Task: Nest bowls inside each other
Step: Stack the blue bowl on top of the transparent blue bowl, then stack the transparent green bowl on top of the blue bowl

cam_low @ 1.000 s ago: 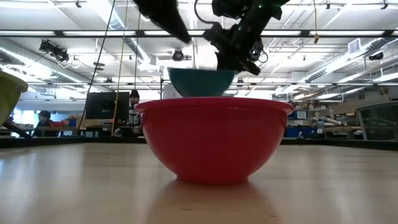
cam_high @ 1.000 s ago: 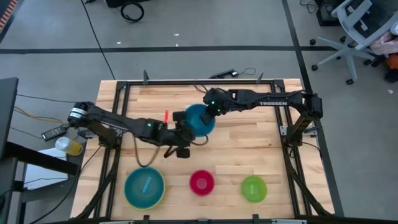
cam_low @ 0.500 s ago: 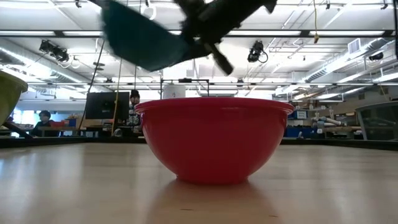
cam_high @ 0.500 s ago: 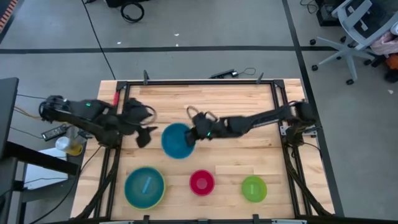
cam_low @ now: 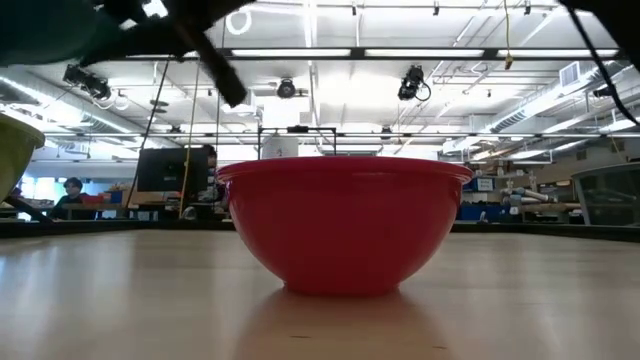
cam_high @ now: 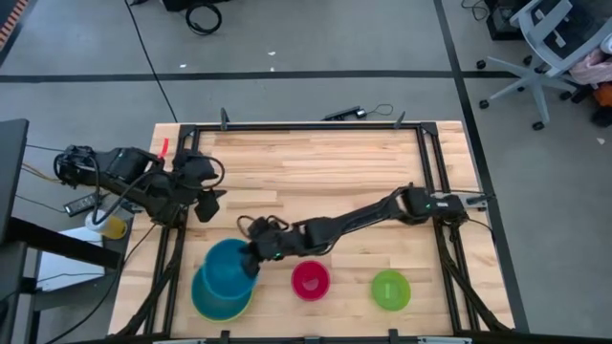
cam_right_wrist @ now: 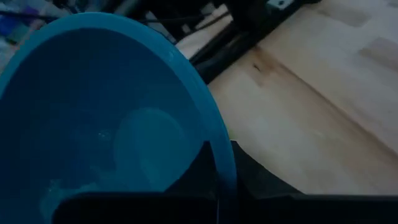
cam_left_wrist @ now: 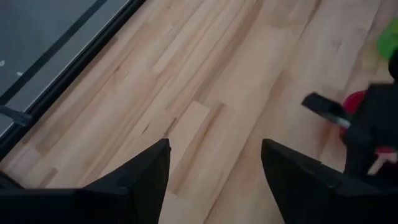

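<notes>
My right gripper (cam_high: 256,258) reaches across to the near left and is shut on the bright blue bowl (cam_high: 229,266). It holds the bowl tilted over the pale blue bowl (cam_high: 216,302), which sits inside the yellow-green bowl (cam_high: 203,308). The low view shows the blue bowl (cam_low: 40,25) high at the left, above the yellow-green bowl's wall (cam_low: 15,150). The magenta-red bowl (cam_high: 310,280) and the small green bowl (cam_high: 390,290) stand on their bases near the front edge. My left gripper (cam_left_wrist: 214,165) is open over bare wood at the table's left edge. My right gripper pinches the bright blue bowl's rim (cam_right_wrist: 214,163), one finger inside the bowl and one outside. The fingers come from the table's right, slanting down. The bowl is lifted clear and tilted, its hollow turned toward the gripper.
Bare wood fills the table's far half (cam_high: 316,162). The black frame rails (cam_high: 287,127) run around the table. A yellow bottle (cam_high: 107,225) stands off the table's left side. The red bowl (cam_low: 345,225) fills the middle of the low view.
My right gripper has carried the bright blue bowl from the table's middle toward the near left, tipping it, until it stands over the stacked bowls. My left gripper has drawn back from that bowl to the table's left edge and risen.
</notes>
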Action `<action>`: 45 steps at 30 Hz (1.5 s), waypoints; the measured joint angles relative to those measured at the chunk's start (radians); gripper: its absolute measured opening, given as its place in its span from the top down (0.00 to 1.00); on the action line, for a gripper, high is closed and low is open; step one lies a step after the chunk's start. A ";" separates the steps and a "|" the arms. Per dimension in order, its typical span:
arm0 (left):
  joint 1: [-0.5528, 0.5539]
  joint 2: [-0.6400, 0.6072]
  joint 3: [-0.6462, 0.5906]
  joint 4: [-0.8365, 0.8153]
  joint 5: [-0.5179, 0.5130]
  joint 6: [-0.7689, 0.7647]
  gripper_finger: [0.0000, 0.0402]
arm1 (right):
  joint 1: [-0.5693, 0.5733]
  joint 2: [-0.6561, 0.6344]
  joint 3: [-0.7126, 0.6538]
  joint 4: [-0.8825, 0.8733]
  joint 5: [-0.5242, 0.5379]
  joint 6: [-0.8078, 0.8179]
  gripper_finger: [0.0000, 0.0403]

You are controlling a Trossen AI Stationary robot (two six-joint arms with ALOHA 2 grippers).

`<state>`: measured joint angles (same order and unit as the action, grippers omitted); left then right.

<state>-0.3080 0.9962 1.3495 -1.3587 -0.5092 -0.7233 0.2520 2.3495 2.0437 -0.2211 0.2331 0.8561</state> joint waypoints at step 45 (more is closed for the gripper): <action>-0.134 0.438 -0.002 0.475 0.120 0.024 0.39 | 0.275 -0.302 -0.150 -1.299 -0.113 0.595 0.59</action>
<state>-0.4422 1.4343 1.3479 -0.8841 -0.3891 -0.6988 0.5266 2.0475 1.8937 -1.5198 0.1202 1.4508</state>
